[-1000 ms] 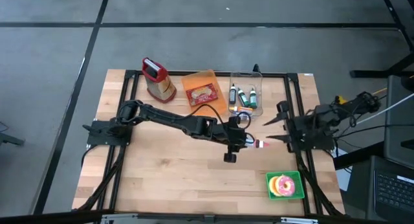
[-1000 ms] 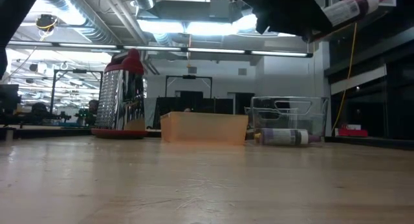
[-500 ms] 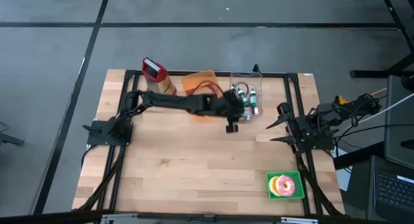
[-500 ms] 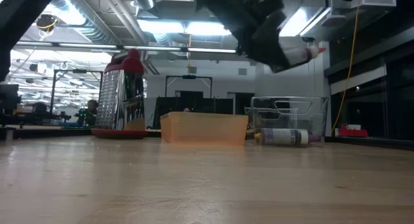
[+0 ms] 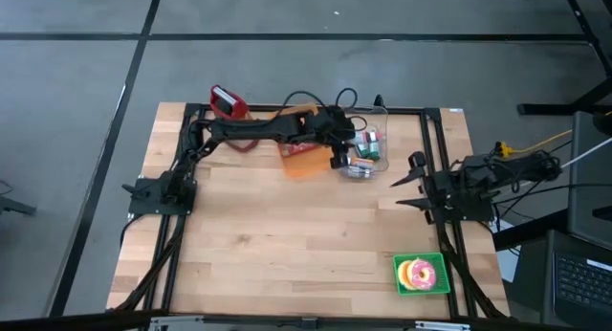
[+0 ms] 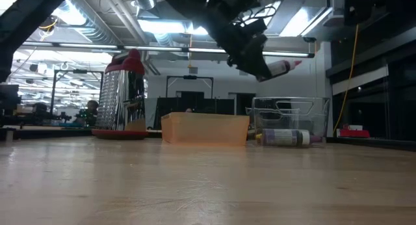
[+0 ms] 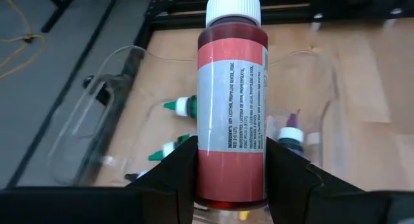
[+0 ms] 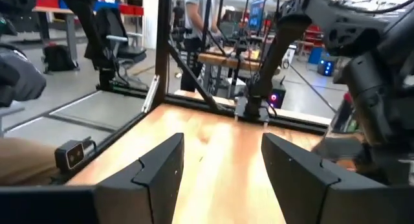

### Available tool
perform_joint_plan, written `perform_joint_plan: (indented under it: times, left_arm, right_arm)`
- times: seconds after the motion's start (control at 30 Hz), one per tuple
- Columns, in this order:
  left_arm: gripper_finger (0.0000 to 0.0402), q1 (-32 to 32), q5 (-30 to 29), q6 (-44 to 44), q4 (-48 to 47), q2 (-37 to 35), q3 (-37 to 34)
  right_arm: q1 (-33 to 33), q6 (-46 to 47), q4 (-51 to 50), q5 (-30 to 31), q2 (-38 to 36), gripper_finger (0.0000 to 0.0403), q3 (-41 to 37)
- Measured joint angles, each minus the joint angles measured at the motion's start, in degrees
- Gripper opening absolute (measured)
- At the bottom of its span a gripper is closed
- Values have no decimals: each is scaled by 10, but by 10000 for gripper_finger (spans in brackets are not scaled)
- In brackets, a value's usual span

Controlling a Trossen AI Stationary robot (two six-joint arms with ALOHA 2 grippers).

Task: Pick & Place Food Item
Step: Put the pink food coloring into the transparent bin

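Observation:
My left gripper (image 7: 231,153) is shut on a red bottle (image 7: 231,88) with a white cap and a grey label. It holds the bottle in the air over a clear bin (image 5: 364,140) at the table's far right. The bin's wall (image 7: 103,114) encloses small bottles with green and purple caps. In the low view the bottle (image 6: 281,67) slants up out of the gripper (image 6: 257,56), above the bin (image 6: 289,121). My right gripper (image 5: 409,181) waits open at the table's right edge, nothing between its fingers (image 8: 162,172). My left gripper pinches the bottle's lower body (image 7: 229,179), near its base, between the two fingers, one on each side. The bottle lies along the fingers, cap end pointing away from the wrist. It slants up toward the right and hangs clear above the bin.
An orange tray (image 5: 301,159) lies left of the bin, partly under my left arm. A metal grater with a red top (image 5: 227,103) stands at the far left. A green plate with a pink donut (image 5: 422,275) sits near the front right corner.
My left gripper has swung from the table's middle right toward the far edge, carrying the red bottle, and now hangs over the clear bin. The bottle stayed lifted and in the hold. My right arm has sunk a little at the right edge.

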Motion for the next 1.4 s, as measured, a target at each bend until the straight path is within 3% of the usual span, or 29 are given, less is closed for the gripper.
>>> perform_joint_plan:
  times: [0.4, 0.97, 1.4]
  left_arm:
    - [134, 22, 28, 2, -9, 35, 0]
    - [134, 34, 45, 8, -12, 50, 0]
    - [134, 33, 48, 15, -18, 78, 0]
  right_arm:
    - [-35, 18, -57, -9, -164, 210, -72]
    - [-78, 47, -47, -7, -164, 210, -160]
    - [-85, 45, -40, -29, -164, 210, -162]
